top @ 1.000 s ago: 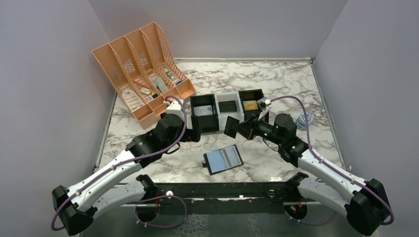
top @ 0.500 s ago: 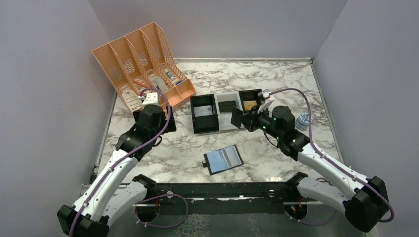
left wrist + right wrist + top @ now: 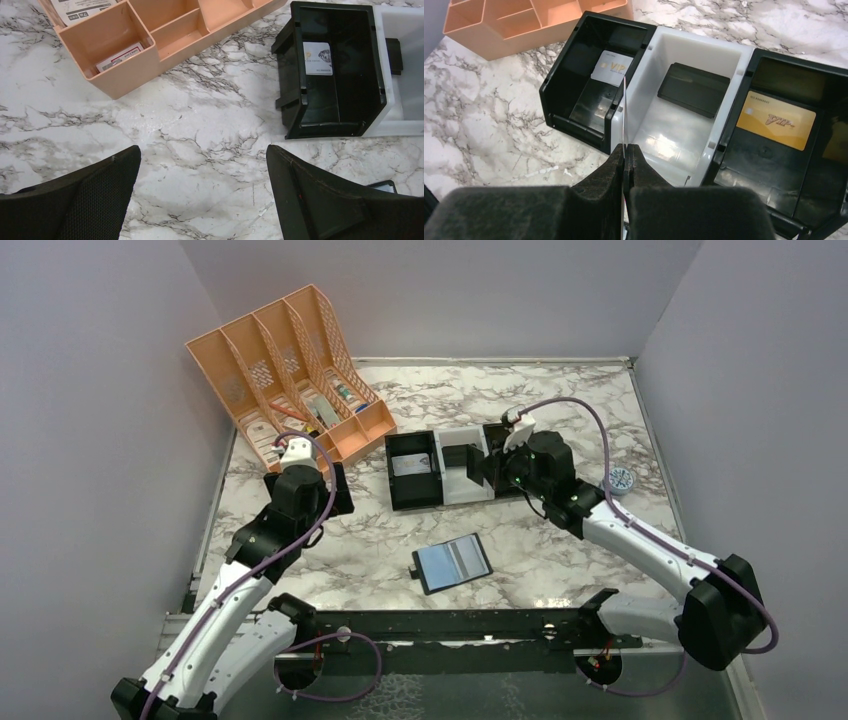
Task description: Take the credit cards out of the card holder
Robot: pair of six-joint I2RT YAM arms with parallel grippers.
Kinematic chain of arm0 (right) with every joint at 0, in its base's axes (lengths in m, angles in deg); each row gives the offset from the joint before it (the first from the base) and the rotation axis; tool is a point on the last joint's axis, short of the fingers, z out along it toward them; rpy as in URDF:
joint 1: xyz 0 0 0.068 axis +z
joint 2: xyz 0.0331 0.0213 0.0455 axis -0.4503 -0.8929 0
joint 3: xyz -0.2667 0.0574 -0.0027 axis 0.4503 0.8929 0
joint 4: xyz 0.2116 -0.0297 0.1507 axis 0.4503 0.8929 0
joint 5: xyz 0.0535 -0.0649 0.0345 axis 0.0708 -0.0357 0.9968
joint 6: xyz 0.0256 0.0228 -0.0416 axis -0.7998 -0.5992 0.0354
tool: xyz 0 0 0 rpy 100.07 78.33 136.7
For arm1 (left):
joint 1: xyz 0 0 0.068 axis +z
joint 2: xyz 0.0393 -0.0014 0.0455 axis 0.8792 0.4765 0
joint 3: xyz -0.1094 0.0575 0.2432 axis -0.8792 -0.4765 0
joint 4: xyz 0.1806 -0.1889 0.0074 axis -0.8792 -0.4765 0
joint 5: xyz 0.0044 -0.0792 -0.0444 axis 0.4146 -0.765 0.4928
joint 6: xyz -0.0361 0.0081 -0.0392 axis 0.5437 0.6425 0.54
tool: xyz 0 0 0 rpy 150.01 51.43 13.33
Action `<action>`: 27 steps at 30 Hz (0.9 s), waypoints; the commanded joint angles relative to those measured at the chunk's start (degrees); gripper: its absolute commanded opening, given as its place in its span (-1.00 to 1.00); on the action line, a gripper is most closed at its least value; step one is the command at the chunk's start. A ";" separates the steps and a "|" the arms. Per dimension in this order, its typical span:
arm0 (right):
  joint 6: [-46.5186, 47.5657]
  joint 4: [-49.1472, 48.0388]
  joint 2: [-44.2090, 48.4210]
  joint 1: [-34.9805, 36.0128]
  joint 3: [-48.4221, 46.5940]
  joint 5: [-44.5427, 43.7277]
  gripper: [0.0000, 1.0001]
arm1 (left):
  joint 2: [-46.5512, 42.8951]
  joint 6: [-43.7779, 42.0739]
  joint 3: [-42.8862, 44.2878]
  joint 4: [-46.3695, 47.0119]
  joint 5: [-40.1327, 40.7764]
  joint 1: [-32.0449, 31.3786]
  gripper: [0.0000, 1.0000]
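In the tray [image 3: 664,135], silver "VIP" card [image 3: 611,68], gold "VIP" card [image 3: 775,121]; right jaws tight on a thin card [image 3: 624,115], left jaws wide.

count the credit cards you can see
4: silver card in left bin of tray, dark card middle, gold card right, held card in right tool; card holder may hide more.

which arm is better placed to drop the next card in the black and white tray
Right. The right jaws are shut on a thin flat plastic card, edge-on just above the black-and-white three-compartment tray. The left jaws stand open and empty over the marble table, off to the tray's side.
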 commanded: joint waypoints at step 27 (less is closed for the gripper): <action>34.71 -9.66 -23.32 1.65 -12.14 -10.92 -0.98 | -2.38 -0.75 -1.04 1.11 1.48 0.21 0.98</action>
